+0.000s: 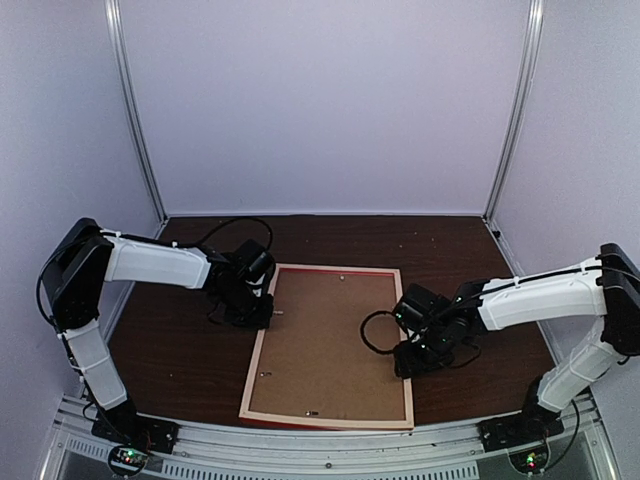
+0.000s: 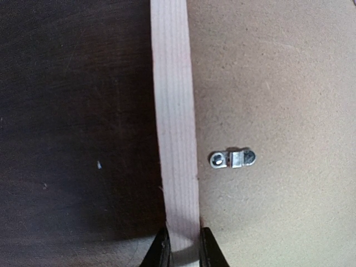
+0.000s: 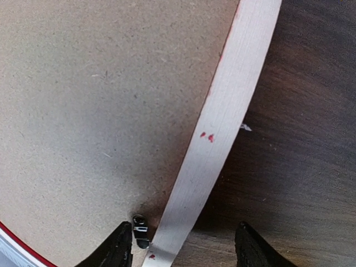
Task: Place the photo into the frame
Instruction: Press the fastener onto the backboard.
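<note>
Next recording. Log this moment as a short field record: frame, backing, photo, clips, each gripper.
frame: flat on the table, pale wood back facing up
backing board: brown, lying inside the frame
photo: not in view
metal clip: lies wholly on the backing board, next to the left rail
left gripper: closed on the frame's left rail
right gripper: open, fingers either side of the right rail
</note>
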`<action>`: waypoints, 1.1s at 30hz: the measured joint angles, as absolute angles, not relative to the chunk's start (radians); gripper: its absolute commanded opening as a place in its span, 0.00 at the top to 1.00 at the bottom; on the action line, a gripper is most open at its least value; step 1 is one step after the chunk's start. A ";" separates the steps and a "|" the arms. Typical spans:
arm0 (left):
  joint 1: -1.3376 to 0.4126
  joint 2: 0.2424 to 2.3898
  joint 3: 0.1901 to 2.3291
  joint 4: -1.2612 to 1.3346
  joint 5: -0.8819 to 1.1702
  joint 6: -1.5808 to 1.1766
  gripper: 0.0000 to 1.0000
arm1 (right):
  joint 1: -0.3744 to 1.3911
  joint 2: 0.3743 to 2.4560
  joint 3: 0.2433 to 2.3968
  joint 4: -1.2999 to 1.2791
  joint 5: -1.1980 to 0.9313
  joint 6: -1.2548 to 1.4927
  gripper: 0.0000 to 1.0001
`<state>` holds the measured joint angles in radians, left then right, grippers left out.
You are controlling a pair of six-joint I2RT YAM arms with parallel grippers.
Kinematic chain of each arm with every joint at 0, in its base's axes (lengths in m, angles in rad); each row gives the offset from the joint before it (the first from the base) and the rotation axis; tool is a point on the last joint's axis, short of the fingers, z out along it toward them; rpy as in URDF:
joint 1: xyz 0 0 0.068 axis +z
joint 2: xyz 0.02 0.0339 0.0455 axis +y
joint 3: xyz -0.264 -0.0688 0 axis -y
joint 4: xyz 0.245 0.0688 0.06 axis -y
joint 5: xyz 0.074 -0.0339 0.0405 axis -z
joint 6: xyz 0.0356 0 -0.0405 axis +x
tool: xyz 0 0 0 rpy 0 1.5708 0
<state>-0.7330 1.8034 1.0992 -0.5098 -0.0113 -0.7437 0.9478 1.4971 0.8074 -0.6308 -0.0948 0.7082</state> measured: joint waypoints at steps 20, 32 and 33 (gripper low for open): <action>-0.733 1.797 1.086 -0.494 -0.012 -0.743 0.86 | 0.956 1.526 0.817 -0.594 -0.090 0.676 0.64; -0.733 1.792 1.079 -0.486 -0.012 -0.743 0.86 | 0.941 1.526 0.817 -0.595 -0.131 0.566 0.70; -0.733 1.792 1.079 -0.485 -0.012 -0.743 0.86 | 0.939 1.526 0.817 -0.595 -0.139 0.559 0.68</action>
